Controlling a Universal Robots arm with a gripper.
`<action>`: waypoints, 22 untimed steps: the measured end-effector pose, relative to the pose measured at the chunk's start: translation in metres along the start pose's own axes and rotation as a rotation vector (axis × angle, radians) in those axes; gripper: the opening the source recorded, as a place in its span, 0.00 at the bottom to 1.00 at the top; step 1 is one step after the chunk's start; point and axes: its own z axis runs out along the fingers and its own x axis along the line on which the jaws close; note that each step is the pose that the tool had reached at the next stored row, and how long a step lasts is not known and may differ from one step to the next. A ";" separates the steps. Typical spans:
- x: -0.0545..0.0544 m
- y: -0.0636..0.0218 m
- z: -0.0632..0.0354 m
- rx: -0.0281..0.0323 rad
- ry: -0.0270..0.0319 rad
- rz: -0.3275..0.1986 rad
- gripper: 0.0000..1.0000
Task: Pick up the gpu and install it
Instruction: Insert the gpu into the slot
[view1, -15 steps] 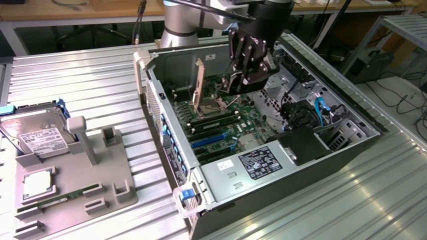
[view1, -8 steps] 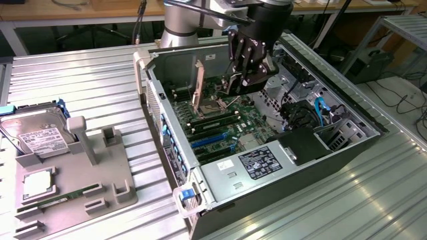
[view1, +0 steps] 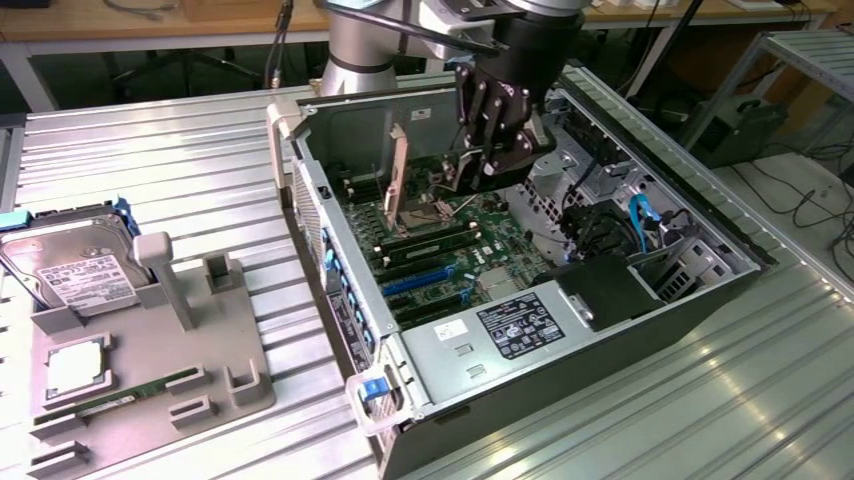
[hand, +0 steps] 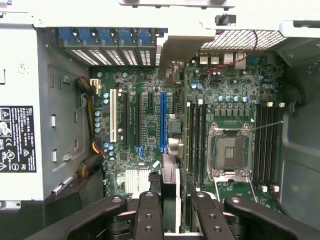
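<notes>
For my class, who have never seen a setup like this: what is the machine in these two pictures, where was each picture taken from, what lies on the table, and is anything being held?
This is a robot arm with a pincer reaching into an open computer case lying on a metal table. The exterior view looks on from outside. The wrist view comes from a camera on the arm, looking down past the pincer at the main circuit board. The pincer grips a thin card, the gpu, seen edge-on in the wrist view, above the board. At the exterior view's left, a grey tray holds a hard drive.
</notes>
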 end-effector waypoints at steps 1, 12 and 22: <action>0.000 0.0000 0.0003 0.0000 0.0001 0.000 0.27; 0.000 0.0000 0.0038 0.0000 0.0035 0.000 0.27; 0.000 0.0000 0.0075 -0.0001 0.0040 0.000 0.27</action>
